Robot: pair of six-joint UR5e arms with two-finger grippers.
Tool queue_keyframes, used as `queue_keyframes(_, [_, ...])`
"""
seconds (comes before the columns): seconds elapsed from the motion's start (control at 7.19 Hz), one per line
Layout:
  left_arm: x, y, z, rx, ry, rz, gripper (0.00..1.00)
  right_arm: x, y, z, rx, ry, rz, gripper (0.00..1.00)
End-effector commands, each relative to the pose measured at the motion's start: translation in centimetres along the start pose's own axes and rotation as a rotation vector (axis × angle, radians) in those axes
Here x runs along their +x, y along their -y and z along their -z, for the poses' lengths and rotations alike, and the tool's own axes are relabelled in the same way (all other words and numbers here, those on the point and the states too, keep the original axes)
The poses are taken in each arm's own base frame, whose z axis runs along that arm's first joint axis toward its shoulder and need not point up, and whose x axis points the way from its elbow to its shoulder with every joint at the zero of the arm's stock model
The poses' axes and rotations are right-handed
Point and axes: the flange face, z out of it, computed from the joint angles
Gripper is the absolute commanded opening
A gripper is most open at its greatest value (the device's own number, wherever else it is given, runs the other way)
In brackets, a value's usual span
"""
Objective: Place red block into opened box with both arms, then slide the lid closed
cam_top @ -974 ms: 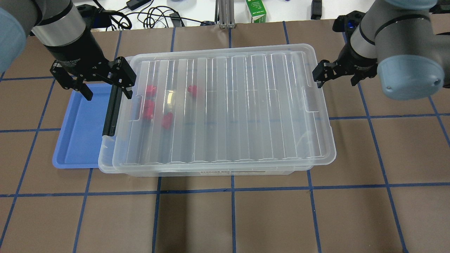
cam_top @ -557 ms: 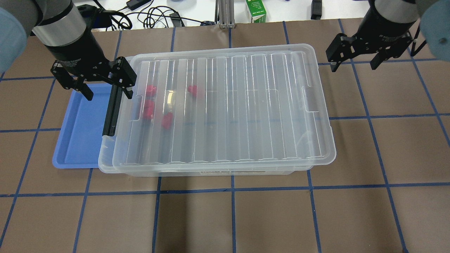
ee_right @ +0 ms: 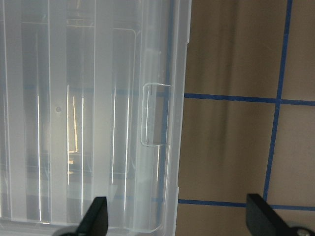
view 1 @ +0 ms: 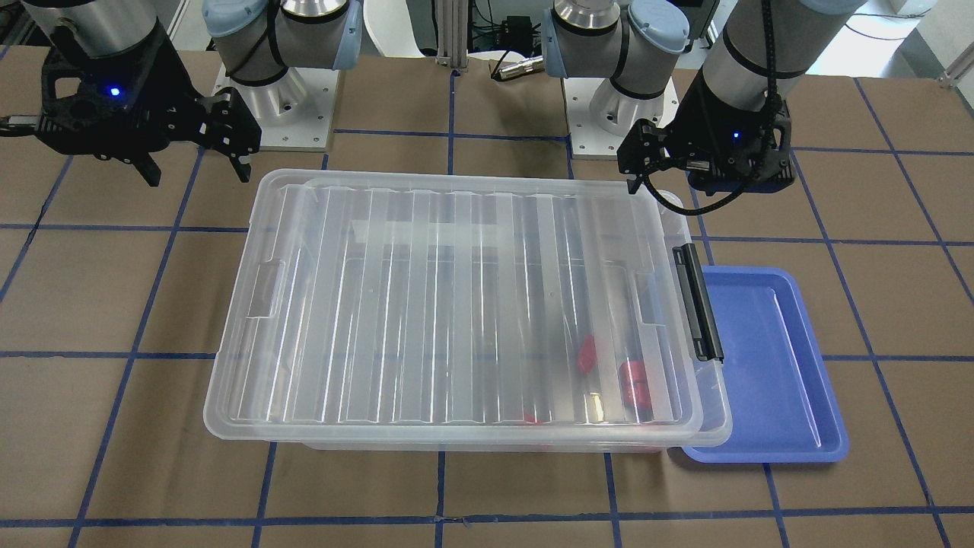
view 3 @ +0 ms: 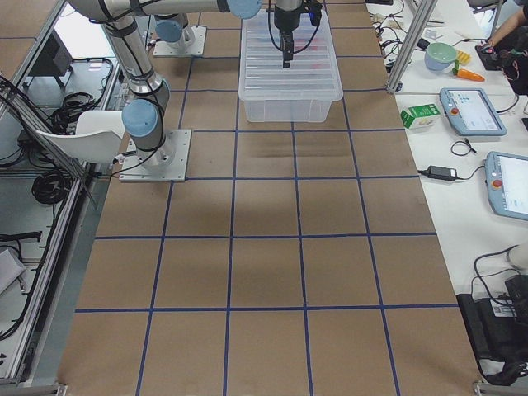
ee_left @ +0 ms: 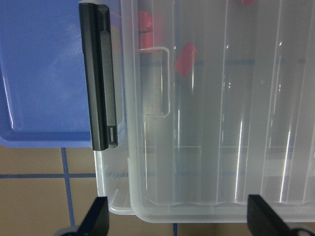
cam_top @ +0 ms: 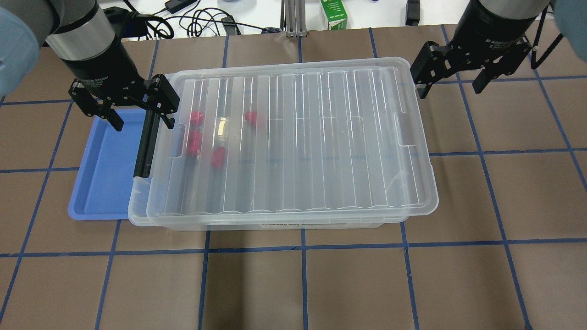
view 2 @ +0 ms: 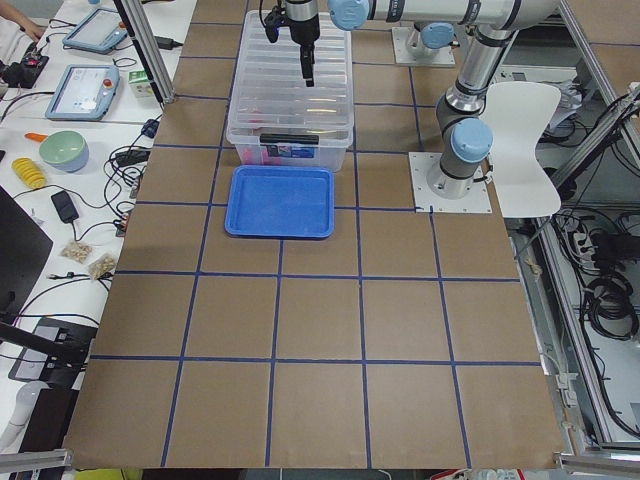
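Observation:
Several red blocks (cam_top: 218,156) lie inside the clear box (cam_top: 134,201), near its black bar (cam_top: 146,144), seen through the ribbed lid (cam_top: 298,137). The lid covers nearly the whole box, with a narrow strip of box showing at the bar end. My left gripper (cam_top: 140,114) hangs open above the bar end, one finger over the blue tray and one over the lid's corner. The left wrist view shows a red block (ee_left: 184,59) beside the lid's notch. My right gripper (cam_top: 449,85) hangs open, holding nothing, past the box's opposite far corner, apart from the lid.
A blue tray (cam_top: 103,174) lies against the box's bar end, partly under it. Cables and a green carton (cam_top: 334,13) sit beyond the table's far edge. Brown table with blue grid lines stretches in front of the box and to its right.
My right gripper has drawn away from the lid's right short edge, turned and moved toward the far corner. The left gripper, lid and blocks have hardly moved.

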Motion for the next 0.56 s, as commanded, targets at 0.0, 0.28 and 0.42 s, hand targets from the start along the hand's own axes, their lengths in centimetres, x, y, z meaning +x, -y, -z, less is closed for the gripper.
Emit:
queue_keyframes(0.0, [-0.02, -0.15, 0.15, 0.002, 0.002, 0.001, 1.0, -0.82, 0.11, -0.62, -0.009, 0.005, 0.014, 1.0])
queue_keyframes(0.28, [0.15, -0.49, 0.28, 0.001, 0.002, -0.002, 1.0, -0.82, 0.06, -0.54, -0.008, 0.005, 0.011, 1.0])
queue_keyframes(0.42, [0.13, -0.55, 0.35, 0.002, 0.004, -0.002, 1.0, -0.79, 0.06, -0.54, -0.008, 0.002, 0.011, 1.0])
